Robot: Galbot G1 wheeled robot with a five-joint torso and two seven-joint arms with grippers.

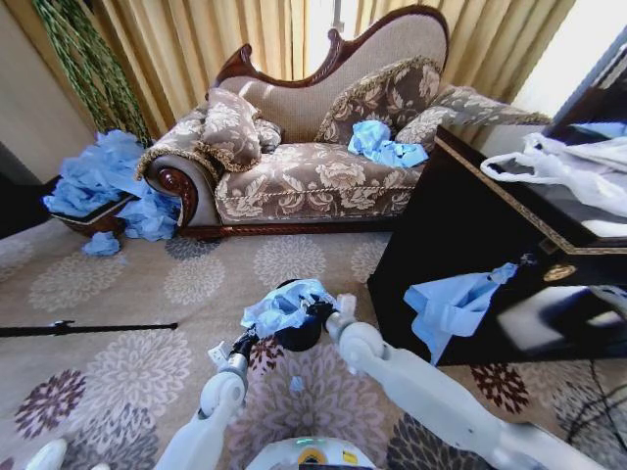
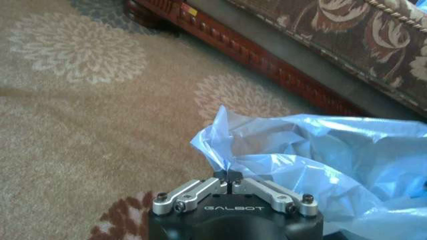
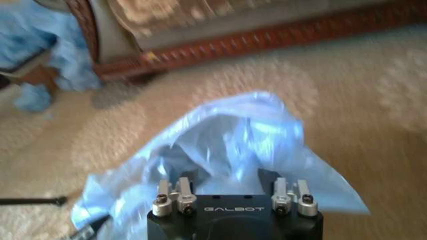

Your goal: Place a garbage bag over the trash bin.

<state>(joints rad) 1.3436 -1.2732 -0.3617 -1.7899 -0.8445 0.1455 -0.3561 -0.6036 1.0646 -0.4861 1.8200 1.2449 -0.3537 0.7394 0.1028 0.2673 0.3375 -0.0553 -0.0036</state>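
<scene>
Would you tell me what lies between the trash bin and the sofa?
Bare patterned carpet, seen in the head view, separates the trash bin from the sofa.

**Bin on the carpet before the sofa**

The trash bin (image 1: 299, 333) stands on the carpet (image 1: 147, 284) before the sofa (image 1: 313, 147), the garbage bag (image 1: 284, 305) held above it. Left tool (image 1: 242, 341) beside it left, right tool (image 1: 333, 315) right.

Crinkly glossy plastic garbage bag (image 2: 320, 150), matt patterned carpet (image 2: 73, 125)
</scene>
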